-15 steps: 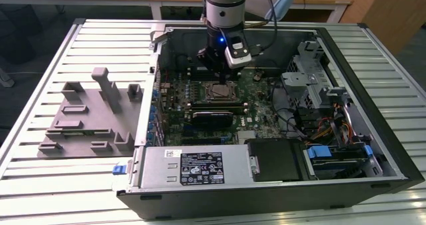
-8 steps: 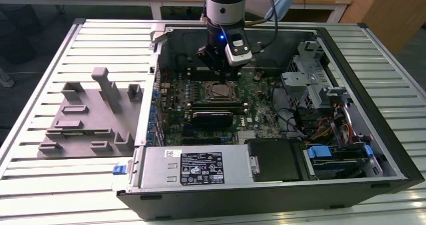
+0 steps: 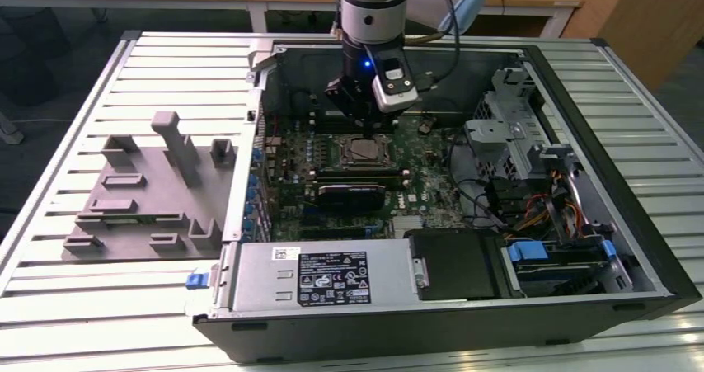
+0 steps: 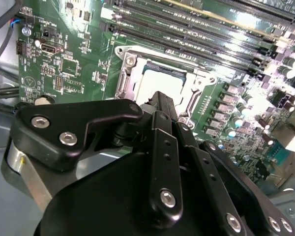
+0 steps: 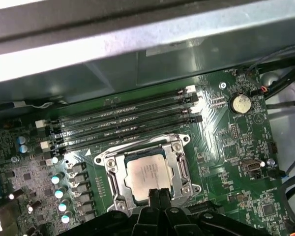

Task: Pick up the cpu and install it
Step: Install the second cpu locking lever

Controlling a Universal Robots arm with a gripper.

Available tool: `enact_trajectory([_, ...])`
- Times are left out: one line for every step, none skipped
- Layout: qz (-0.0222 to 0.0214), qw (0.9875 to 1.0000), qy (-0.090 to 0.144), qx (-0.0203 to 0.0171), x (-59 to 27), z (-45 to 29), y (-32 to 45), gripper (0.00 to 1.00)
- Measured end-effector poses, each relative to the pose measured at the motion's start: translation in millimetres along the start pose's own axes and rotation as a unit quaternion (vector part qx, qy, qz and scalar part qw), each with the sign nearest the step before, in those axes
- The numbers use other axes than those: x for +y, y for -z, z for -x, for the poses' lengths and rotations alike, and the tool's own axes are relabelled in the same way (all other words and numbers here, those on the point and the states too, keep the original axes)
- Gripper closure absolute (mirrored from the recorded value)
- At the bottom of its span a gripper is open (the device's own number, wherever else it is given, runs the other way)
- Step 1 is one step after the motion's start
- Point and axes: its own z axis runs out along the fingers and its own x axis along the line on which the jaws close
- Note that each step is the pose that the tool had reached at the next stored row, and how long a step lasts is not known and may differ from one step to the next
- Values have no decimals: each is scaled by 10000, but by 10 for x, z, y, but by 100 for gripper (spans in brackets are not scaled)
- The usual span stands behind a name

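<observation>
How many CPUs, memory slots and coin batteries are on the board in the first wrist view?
cpu: 1
memory slots: 4
coin battery: 1
Total: 6

An open black computer case (image 3: pixel 440 322) lies on a slatted metal table (image 3: pixel 66 306), its green motherboard (image 3: pixel 292 199) facing up. A silver power supply (image 3: pixel 319 277) sits along the case's near edge, with a blue tab (image 3: pixel 197 278) at its end. A drive cage (image 3: pixel 500 141) stands by the far right corner. Beside the case, toward the table's left edge, rests a grey plastic fixture (image 3: pixel 143 199). Four memory slots (image 5: pixel 123 120) run parallel across the board, near a round coin battery (image 5: pixel 240 103).
</observation>
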Motion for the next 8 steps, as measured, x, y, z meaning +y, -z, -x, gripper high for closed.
enact_trajectory([0,10000,0,0,-11,3,-1,89])
enact_trajectory([0,10000,0,0,-24,7,-1,89])
enact_trajectory([0,10000,0,0,-36,10,-1,89])
enact_trajectory([0,10000,0,0,-53,14,-1,89])
enact_trajectory([-1,10000,0,0,-73,20,-2,89])
enact_trajectory([0,10000,0,0,-93,25,-2,89])
enact_trajectory([0,10000,0,0,-112,30,-3,89])
enact_trajectory([-1,10000,-1,0,-133,35,-3,89])
